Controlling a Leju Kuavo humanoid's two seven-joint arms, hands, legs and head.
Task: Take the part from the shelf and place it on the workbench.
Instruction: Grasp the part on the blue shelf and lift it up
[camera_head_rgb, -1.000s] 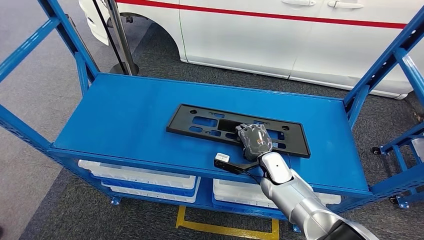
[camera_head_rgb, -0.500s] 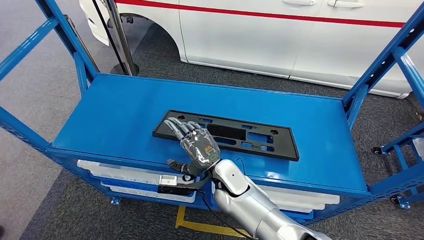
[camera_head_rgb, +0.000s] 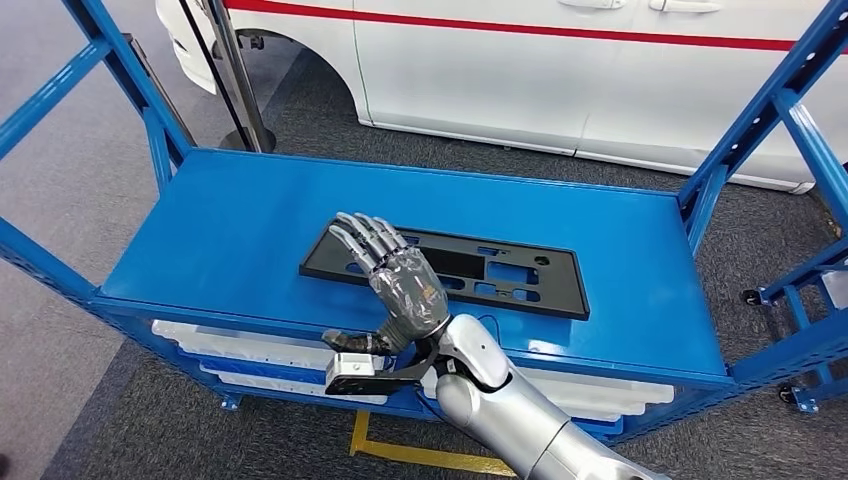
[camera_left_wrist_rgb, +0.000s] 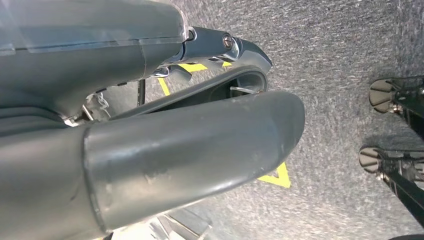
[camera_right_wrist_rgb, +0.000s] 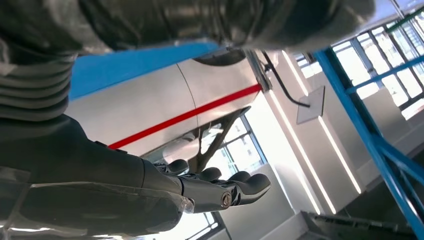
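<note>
The part (camera_head_rgb: 500, 272) is a flat black plate with several cutouts, lying on the blue shelf top (camera_head_rgb: 230, 230) near its middle. My right hand (camera_head_rgb: 398, 272) is over the plate's left end, tilted upward, fingers stretched out and spread, holding nothing. In the right wrist view its dark fingers (camera_right_wrist_rgb: 220, 187) point outward with nothing between them. My left hand (camera_left_wrist_rgb: 190, 130) hangs above the grey floor; its thick thumb and a dark finger stand apart with nothing in them.
A white car (camera_head_rgb: 550, 70) with a red stripe stands close behind the shelf. Blue uprights (camera_head_rgb: 745, 135) rise at the shelf's corners. White bins (camera_head_rgb: 240, 350) sit on the lower level. A yellow floor marking (camera_head_rgb: 440, 458) lies in front.
My right hand has swung from the plate's right-middle to its left end, and its curled fingers have spread. The plate sits a little further left on the shelf.
</note>
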